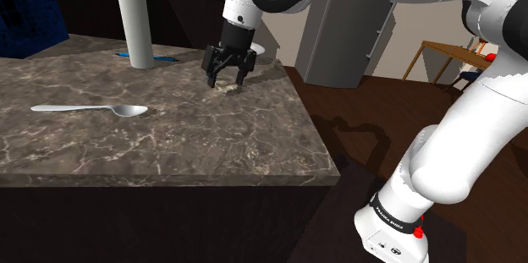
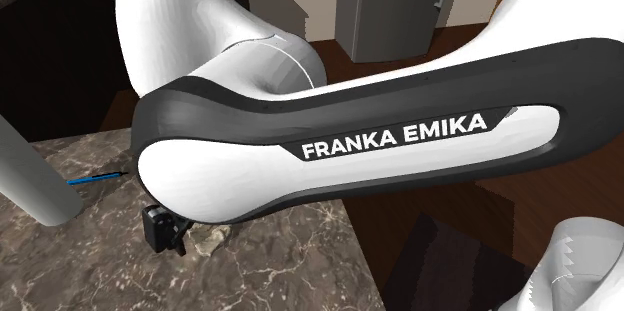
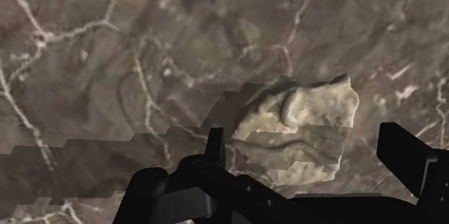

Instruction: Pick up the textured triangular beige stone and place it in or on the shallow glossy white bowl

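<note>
1 rough, wedge-shaped beige stone [image 3: 298,132] lies on veined marble [image 3: 108,57] between 2 fingers [image 3: 406,150] of the spread claw [image 1: 227,81].

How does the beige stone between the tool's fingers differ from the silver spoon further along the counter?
The rough, chunky beige triangular stone is matte; the slim silver spoon is smooth and shiny. The stone sits between the fingers of the open tool; the spoon lies well clear of it. Both rest on the dark marbled countertop.
</note>
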Motion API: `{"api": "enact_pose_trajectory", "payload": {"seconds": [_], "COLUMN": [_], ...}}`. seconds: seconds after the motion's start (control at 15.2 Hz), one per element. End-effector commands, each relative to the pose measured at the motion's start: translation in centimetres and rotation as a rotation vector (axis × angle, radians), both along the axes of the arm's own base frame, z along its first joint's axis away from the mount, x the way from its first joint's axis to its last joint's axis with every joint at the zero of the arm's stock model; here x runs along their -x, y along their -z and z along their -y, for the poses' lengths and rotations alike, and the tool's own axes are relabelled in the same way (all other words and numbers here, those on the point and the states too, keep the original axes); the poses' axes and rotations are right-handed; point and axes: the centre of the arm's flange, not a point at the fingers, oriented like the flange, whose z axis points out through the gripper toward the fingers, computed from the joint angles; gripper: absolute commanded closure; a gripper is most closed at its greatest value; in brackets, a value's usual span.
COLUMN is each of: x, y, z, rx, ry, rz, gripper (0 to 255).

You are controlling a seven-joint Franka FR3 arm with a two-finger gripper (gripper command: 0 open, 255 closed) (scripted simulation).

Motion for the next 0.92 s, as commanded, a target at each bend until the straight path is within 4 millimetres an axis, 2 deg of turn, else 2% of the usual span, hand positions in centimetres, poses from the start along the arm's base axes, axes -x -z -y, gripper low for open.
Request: {"api": "enact_pose_trajectory", "payload": {"seconds": [0.0,0.07,0.13,0.73,0.86], "x": [0.0,0.0,0.0,0.0,0.0], "y": [0.0,0.0,0.0,0.0,-1.0], "z": [0.0,0.0,0.0,0.0,0.0], "rx": [0.000,0.000,0.000,0.000,0.000], "ry": [0.000,0.000,0.000,0.000,0.000], "rz": [0.000,0.000,0.000,0.000,0.000], "gripper": [0,0,255,255,255]}}
